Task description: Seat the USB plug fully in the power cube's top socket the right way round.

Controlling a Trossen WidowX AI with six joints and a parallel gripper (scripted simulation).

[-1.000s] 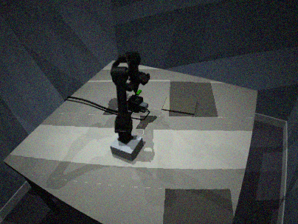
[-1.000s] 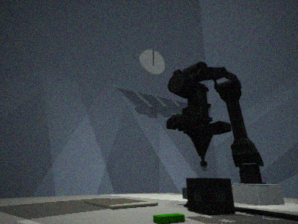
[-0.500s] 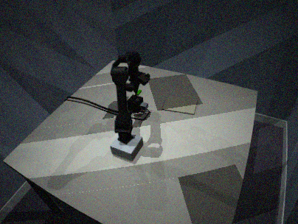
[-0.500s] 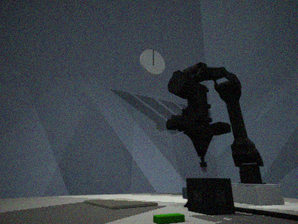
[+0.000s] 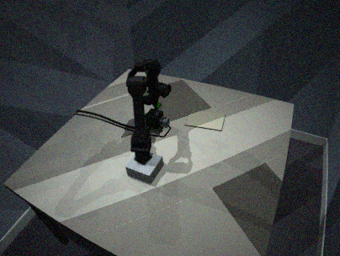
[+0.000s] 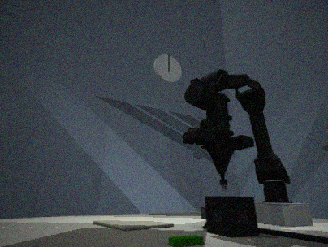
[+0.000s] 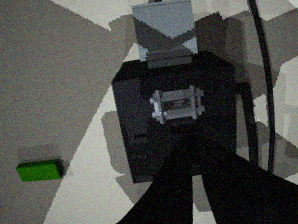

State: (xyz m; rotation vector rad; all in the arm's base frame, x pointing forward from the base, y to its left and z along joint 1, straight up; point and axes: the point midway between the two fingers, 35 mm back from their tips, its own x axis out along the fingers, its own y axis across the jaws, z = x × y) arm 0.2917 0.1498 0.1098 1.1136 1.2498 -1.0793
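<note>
One tool nearly closed, gripping USB plug above one power cube; one green block nearby.

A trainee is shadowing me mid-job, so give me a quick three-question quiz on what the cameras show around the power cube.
1. True or false: the gripper is shut on the plug.
2. Where is the gripper relative to the cube? A: pressed on its top. B: above it, with a gap. C: off to one side, on the table.
3. What colour is the small block lying on the table near the cube?

Key: 1 true; 2 B; 3 green.
</note>
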